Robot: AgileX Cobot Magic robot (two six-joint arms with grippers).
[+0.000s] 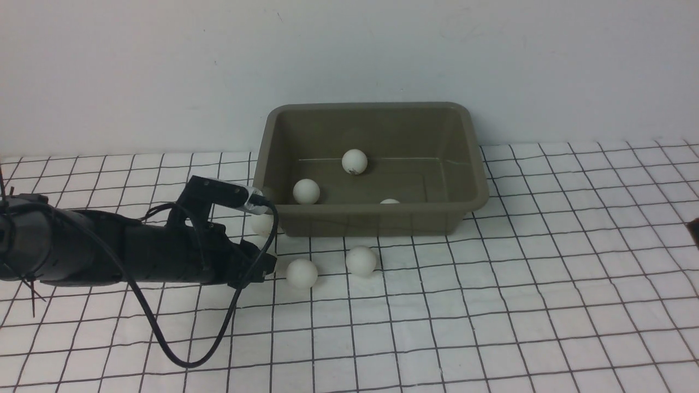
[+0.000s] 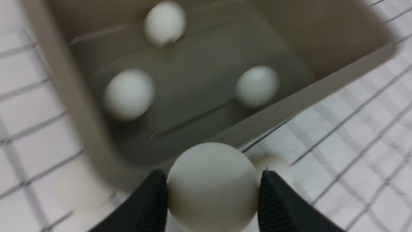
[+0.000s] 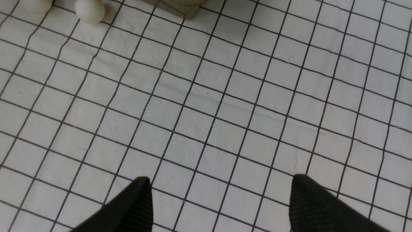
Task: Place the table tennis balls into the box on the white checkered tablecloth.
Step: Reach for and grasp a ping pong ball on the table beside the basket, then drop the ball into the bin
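Black and bulky, the left arm (image 1: 109, 254) reaches in low from the left edge of the front view, nearly level above the white checkered tablecloth (image 1: 491, 305) that covers the tabletop. A black cable (image 1: 185, 364) loops from its wrist down toward the cloth. The left wrist camera shows the left fingers (image 2: 149, 203) clamped on a white table tennis ball (image 2: 212, 187), one finger pressing each side, right by the near left corner of the box (image 2: 322, 93). That box, an olive-grey plastic tub with rounded corners, sits on the cloth toward the back, close to a pale wall (image 1: 164, 65). Three balls lie inside it: a marked ball (image 1: 355, 161) with a small dark spot near the back wall, a second ball (image 1: 306, 191) by the left wall, and a third ball (image 1: 390, 201) mostly hidden behind the front wall. On the cloth in front of the box rest a left loose ball (image 1: 301, 273) and a right loose ball (image 1: 361, 260), near each other but apart. A half-hidden ball (image 1: 262, 224) shows behind the left wrist, just beside the box corner; whether it is the grasped one cannot be told. The right fingers (image 3: 135, 206) are spread wide and released above bare cloth, well apart from the box.
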